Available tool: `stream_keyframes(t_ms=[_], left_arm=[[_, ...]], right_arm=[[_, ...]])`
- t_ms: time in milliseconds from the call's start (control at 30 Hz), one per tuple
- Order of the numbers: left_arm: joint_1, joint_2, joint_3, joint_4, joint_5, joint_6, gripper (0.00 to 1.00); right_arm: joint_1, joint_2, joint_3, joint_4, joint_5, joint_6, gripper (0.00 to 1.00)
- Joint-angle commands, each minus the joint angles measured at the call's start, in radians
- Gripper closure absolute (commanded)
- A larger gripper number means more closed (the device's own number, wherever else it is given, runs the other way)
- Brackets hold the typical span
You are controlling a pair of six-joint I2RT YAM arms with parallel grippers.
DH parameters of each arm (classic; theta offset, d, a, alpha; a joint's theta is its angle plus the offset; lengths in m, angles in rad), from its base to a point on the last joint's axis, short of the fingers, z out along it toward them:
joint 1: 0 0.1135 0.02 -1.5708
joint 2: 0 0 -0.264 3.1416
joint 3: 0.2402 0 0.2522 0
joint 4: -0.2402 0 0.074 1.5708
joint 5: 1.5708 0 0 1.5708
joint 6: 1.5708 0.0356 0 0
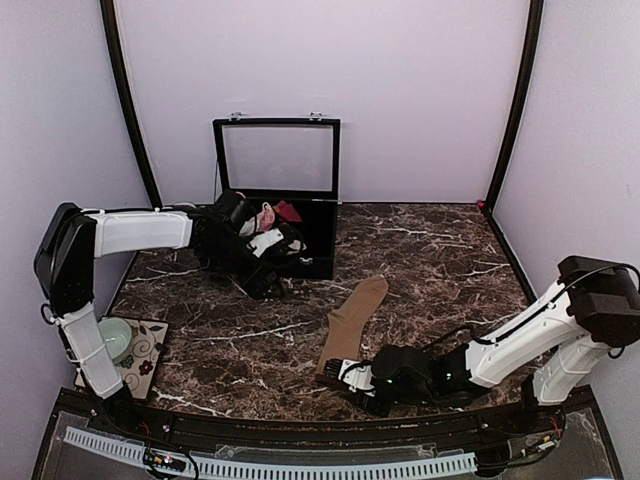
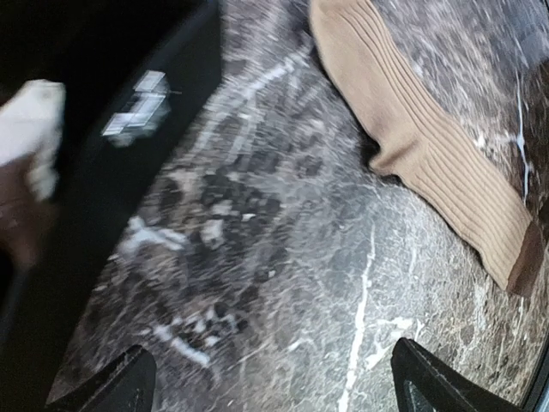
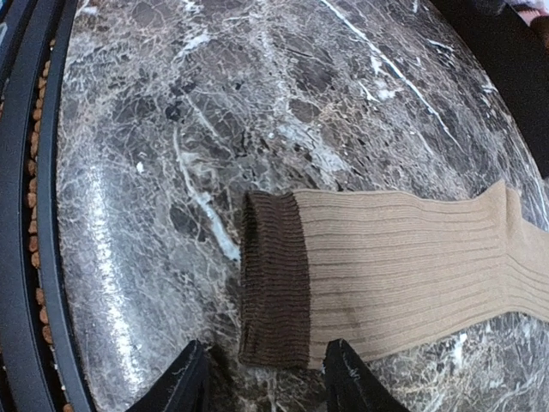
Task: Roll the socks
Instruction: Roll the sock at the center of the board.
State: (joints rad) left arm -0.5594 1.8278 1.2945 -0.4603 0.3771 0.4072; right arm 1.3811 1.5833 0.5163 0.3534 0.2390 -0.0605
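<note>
Tan ribbed fabric: one sock (image 1: 352, 325) lies flat and unrolled on the marble table (image 1: 440, 260), running from just right of centre down toward 6 o'clock. Its dark brown cuff (image 3: 274, 275) is the near end. I cannot tell whether a second sock lies beneath it.

Progress: rolling has not begun on this sock. There is no fold or turn anywhere along its length. The step in hand looks like taking the cuff so the roll can start from that end.

Right gripper (image 3: 266, 378), at 6 o'clock by the table's near edge: the jaws are part-way apart and straddle the lower corner of the cuff. A sliver of marble shows beside one finger, so the cuff is not clamped yet.

Left gripper (image 2: 274, 382), at 10 o'clock beside the black box (image 1: 322, 262): the jaws are spread wide with only bare marble between them. It holds nothing.

Count:
- Tan socks laid out: 1.
- Cream socks with dark patches: none that I can make out.
- Box: 1, at 12 o'clock, with its glass lid (image 1: 280, 157) standing up.
- Bundles showing in the box: a dark red one, a pink-and-white one and a pale one (image 1: 266, 213). The left arm hides the rest.
- Green dish (image 1: 115, 340) on a patterned mat: 1, at 8 o'clock.

Left to do: roll the tan sock from the cuff to the toe.
</note>
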Motion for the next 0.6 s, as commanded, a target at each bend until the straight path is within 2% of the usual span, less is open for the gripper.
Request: stream_keyframes(t_ms=[0, 100, 167, 233, 367, 433, 467, 567], left_arm=[[0.12, -0.14, -0.034, 0.12, 0.034, -0.137, 0.01], [0.166, -0.107, 0.003, 0.048, 0.132, -0.09, 0.01], [0.168, -0.093, 0.028, -0.001, 0.137, -0.062, 0.01], [0.167, -0.138, -0.017, 0.043, 0.114, -0.034, 0.01], [0.17, -0.295, -0.175, 0.253, -0.008, -0.033, 0.01], [0.177, -0.323, -0.224, 0.321, -0.172, -0.063, 0.01], [0.194, -0.317, -0.225, 0.317, -0.176, -0.061, 0.01], [0.248, -0.293, -0.183, 0.194, 0.027, 0.012, 0.01]], right_arm=[[0.004, 0.049, 0.044, 0.051, -0.009, -0.048, 0.58], [-0.005, 0.069, 0.041, 0.073, -0.01, -0.048, 0.63], [-0.014, 0.083, 0.046, 0.077, -0.02, -0.03, 0.66], [-0.026, 0.096, 0.043, 0.081, -0.031, -0.001, 0.7], [-0.041, 0.116, 0.029, 0.077, -0.077, 0.045, 0.78], [-0.046, 0.126, 0.027, 0.067, -0.1, 0.061, 0.83], [-0.05, 0.129, 0.03, 0.061, -0.113, 0.072, 0.86], [-0.071, 0.14, 0.046, 0.031, -0.165, 0.106, 0.98]])
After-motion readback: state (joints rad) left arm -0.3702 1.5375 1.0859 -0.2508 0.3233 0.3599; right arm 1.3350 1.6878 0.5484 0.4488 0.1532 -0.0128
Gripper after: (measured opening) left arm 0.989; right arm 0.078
